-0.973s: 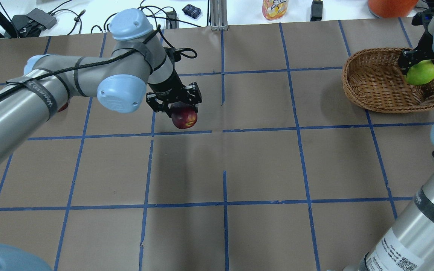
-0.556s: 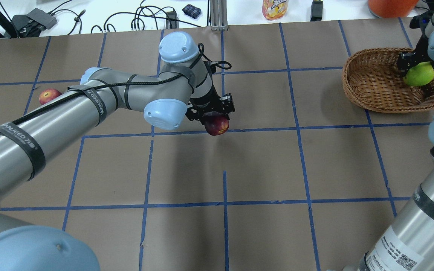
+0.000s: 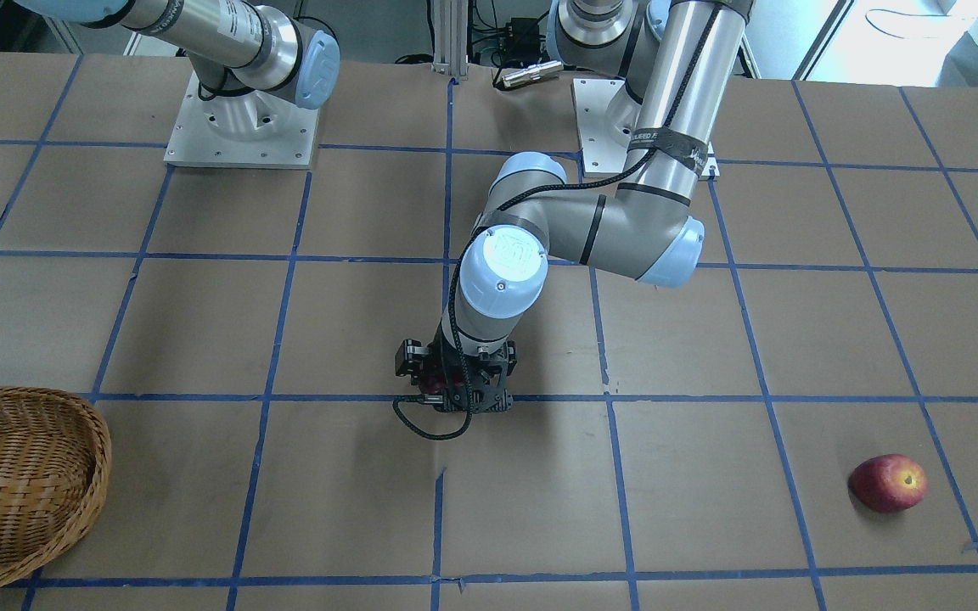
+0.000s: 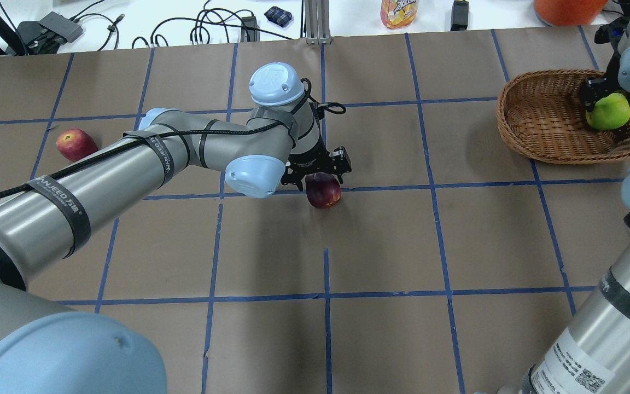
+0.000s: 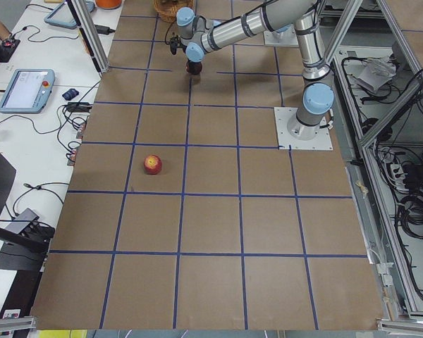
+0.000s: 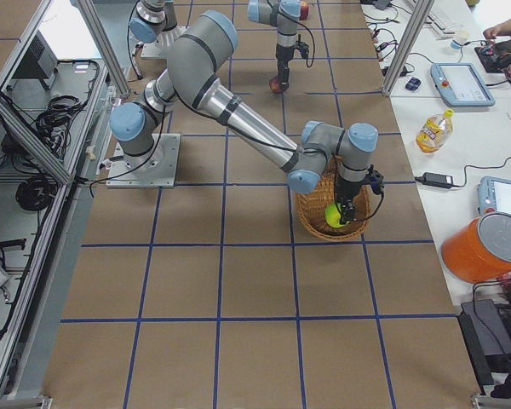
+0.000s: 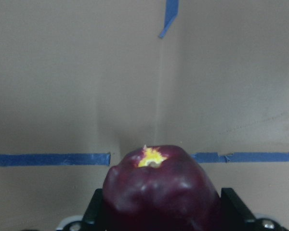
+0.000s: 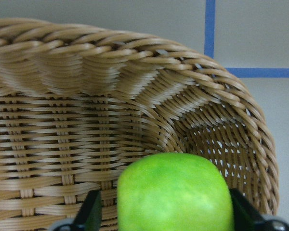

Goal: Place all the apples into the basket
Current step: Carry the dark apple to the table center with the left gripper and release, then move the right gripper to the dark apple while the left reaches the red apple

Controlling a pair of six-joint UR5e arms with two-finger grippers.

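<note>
Over the tan wicker basket (image 4: 539, 137), your right fingers (image 8: 90, 212) open around a round yellow-green apple (image 8: 176, 192). Left fingers (image 7: 94, 211) open around a dark maroon apple (image 7: 159, 192).

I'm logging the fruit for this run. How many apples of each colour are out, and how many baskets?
Yellow-green apple: 1
Dark maroon apple: 1
Red apple: 1
Wicker basket: 1
Total: 4
</note>
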